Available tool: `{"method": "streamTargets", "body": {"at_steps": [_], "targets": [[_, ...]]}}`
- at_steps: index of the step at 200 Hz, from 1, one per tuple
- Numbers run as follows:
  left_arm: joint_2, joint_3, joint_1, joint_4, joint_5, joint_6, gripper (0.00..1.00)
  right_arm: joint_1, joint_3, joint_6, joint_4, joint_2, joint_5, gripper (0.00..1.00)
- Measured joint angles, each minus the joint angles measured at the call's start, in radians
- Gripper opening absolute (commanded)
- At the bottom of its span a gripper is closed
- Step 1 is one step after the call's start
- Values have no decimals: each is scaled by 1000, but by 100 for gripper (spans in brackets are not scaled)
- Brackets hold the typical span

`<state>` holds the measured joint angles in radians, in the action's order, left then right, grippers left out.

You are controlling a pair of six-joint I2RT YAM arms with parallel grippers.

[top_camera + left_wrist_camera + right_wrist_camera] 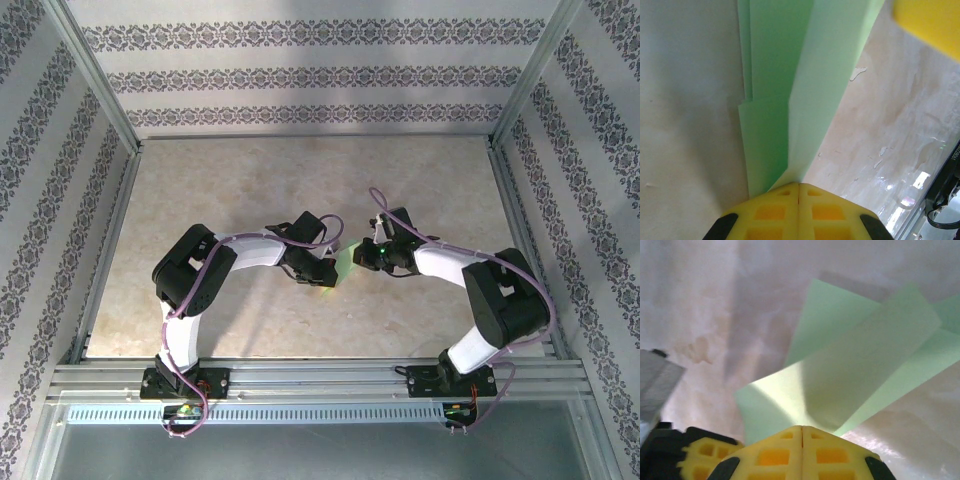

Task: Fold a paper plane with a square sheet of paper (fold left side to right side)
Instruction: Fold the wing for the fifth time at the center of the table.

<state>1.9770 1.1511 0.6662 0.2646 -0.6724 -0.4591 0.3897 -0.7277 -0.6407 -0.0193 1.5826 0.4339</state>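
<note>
Pinching is what both wrist views show nearest the lens. The left gripper (799,187) has its yellow fingers pressed together, and a raised flap of the sheet of paper (790,75) runs straight into the seam between them, so I judge it nipped there. The right gripper (801,429) is closed just as tight. The lit edge of the sheet (860,365) meets its tips, and it looks held too, though the contact itself is hidden under the fingers.

Just beyond the fingers, the sheet is not a flat square. Several pale green layers overlap, long straight creases run away from the left gripper, and one band stands up off the layers below it. By my reckoning several folds are made and the work is somewhere past its middle. I cannot make out a finished pointed dart with spread wings. The lifted flap looks yet to be laid over and pressed, and both grips released.

From above, the sheet is a small green patch (343,258) between the two grippers, which meet over it. As for containers, the sheet lies in none. The table (250,180) carries it, its marbled top stretching beyond the sheet toward the patterned wall.
</note>
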Motion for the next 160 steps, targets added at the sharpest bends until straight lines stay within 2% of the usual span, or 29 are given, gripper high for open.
{"method": "streamTargets", "body": {"at_steps": [55,160], "targets": [[-1,-2,0,-3,-1,7,0,79,58,-34,99,11,0,0],[-1,-2,0,-3,0,7,0,77,58,-33,160,83,-19,0]]}}
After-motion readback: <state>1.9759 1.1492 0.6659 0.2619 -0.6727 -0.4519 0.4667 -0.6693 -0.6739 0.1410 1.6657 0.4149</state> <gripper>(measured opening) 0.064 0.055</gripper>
